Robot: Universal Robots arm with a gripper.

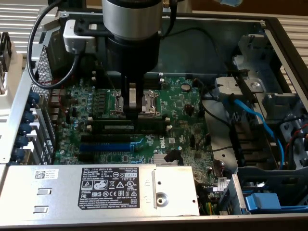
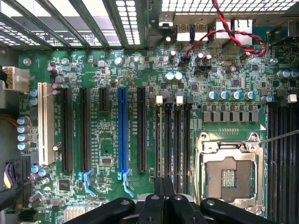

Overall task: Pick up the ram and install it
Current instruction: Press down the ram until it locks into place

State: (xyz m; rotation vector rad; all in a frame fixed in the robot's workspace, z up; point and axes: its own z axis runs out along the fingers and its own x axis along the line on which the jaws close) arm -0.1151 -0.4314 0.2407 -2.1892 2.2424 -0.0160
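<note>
My gripper (image 1: 133, 109) hangs low over the green motherboard (image 1: 183, 103), right above the memory slots beside the metal CPU socket (image 1: 150, 102). In the wrist view the black fingertips (image 2: 159, 185) are pressed together, so the gripper (image 2: 164, 186) is shut with nothing visible between them. Several long black memory slots (image 2: 174, 140) run out from under the fingertips and one holds a ram stick. In the exterior view the same slots (image 1: 127, 126) lie just below the gripper. The ram is in view.
A blue expansion slot (image 2: 122, 133) and black slots lie beside the memory slots. The grey power supply (image 1: 101, 190) with a black label borders the board. Blue cables (image 1: 260, 122) and drive cages fill the exterior view's right. A red-black wire (image 2: 229, 32) loops near the rear ports.
</note>
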